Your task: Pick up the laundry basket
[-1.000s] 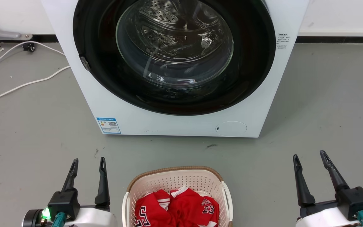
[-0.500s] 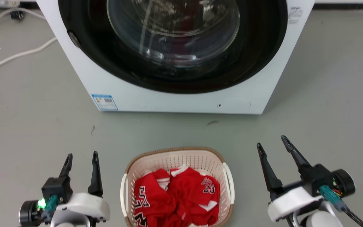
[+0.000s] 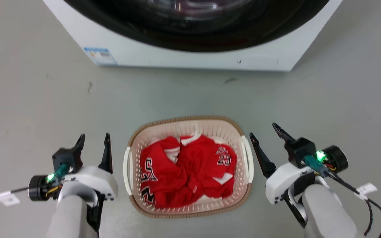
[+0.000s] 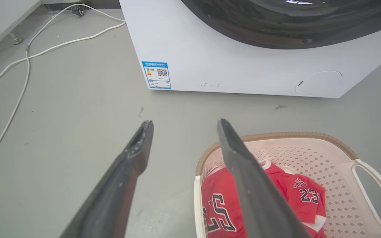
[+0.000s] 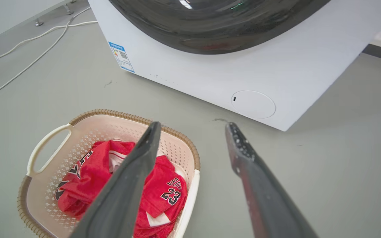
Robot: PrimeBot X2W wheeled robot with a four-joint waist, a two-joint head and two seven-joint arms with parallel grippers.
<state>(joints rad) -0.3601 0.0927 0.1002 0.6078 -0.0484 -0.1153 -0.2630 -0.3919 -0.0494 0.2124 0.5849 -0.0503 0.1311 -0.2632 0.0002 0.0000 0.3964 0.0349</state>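
The laundry basket (image 3: 210, 127) stands on the grey floor between my arms, cream-white and perforated with a brown rim and white side handles; red jerseys (image 3: 187, 170) lie bunched inside it. My left gripper (image 3: 94, 138) is open just left of the basket's left handle (image 3: 126, 170), apart from it. On the other side my right gripper (image 3: 263, 130) is open, its inner finger close beside the right handle (image 3: 247, 155). The basket (image 4: 309, 145) lies low and right in the left wrist view, and the basket (image 5: 78, 132) low and left in the right wrist view.
A white washing machine (image 3: 190, 58) with a dark round door stands on the floor just beyond the basket. White cables (image 4: 28, 56) trail over the floor at the far left. Bare grey floor lies on both sides of the basket.
The head camera has tilted down, so the basket shows whole and the washer slid up the picture. Both grippers have come closer to the basket's sides, the right one more.
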